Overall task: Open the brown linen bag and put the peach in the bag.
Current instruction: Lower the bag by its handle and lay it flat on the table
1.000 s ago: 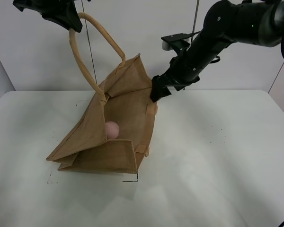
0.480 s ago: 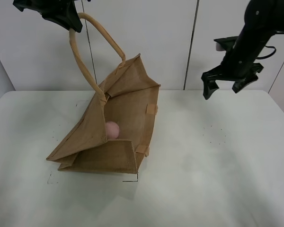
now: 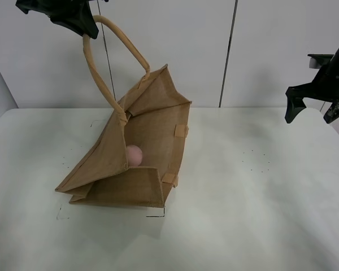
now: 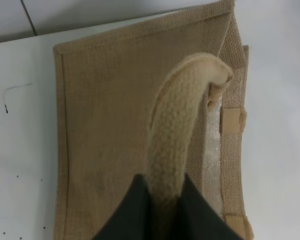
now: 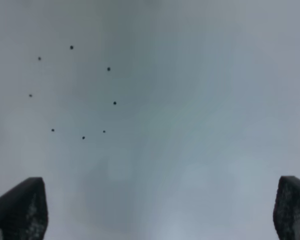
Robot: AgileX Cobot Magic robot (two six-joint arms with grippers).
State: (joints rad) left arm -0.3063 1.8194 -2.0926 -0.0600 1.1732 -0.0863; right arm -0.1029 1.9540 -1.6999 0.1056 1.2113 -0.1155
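The brown linen bag lies tilted on the white table with its mouth held open. My left gripper is shut on one beige loop handle and holds it high at the top left. The wrist view shows that handle pinched between the dark fingers, with the bag's side below. The pink peach sits inside the bag. My right gripper is open and empty, raised at the far right edge, well away from the bag. Its fingertips frame bare table.
The white table spreads to the right and front of the bag. Small black dots mark it right of centre, and they show in the right wrist view. A grey wall stands behind.
My right arm has pulled back from the bag's mouth to the far right edge. The peach stays inside the bag. The left gripper and the bag have not moved.
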